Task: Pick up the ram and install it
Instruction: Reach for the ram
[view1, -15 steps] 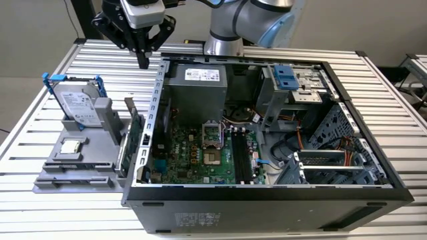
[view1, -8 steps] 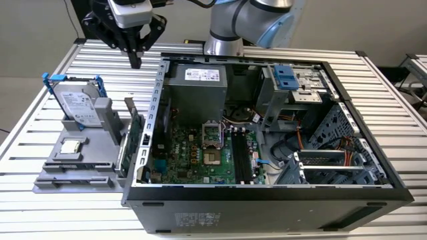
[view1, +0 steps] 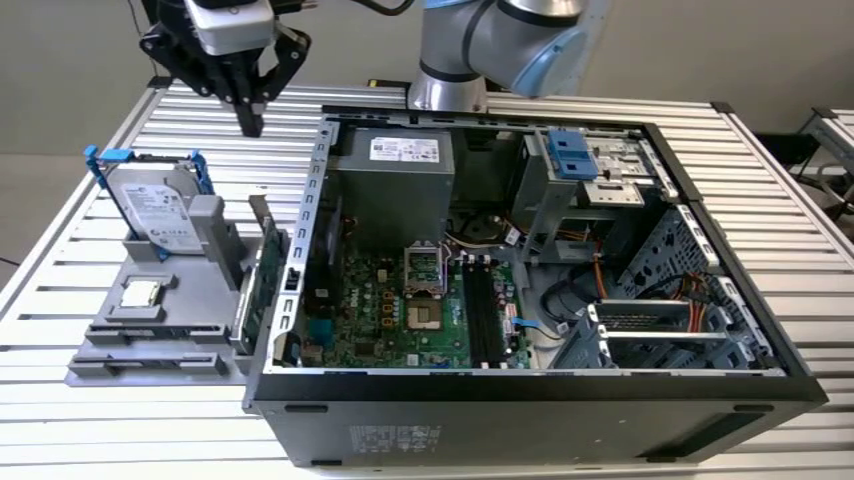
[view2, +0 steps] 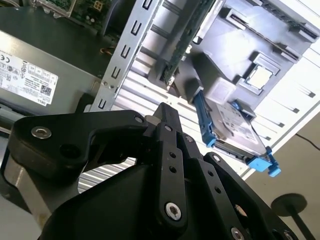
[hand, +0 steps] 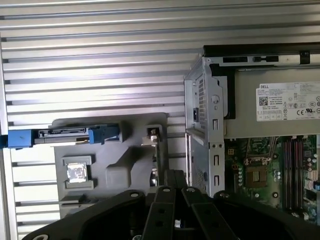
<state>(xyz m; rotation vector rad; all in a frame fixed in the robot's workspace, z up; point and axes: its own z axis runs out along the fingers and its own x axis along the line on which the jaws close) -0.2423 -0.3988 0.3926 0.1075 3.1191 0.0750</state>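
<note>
A slatted metal desk (view1: 107, 440) carries an open computer case (view1: 534, 400), its motherboard (view1: 400, 310) facing up with the long black slots (view1: 483, 310) bare. On the exterior view's left of the case sits a grey holder (view1: 94, 365). Near its front edge, a thin dark strip on edge in a groove looks like the ram (view1: 154, 328), though it is too slim to be sure. Behind it lie a processor chip (view1: 140, 293) and an upright hard drive (view1: 154, 210) with blue brackets. A green card (view1: 267, 265) stands just beside the case wall. Farthest back, the gripper (view1: 251, 128) hangs above the desk, well apart from the ram, its fingers (view2: 167, 130) pressed together and holding nothing.
</note>
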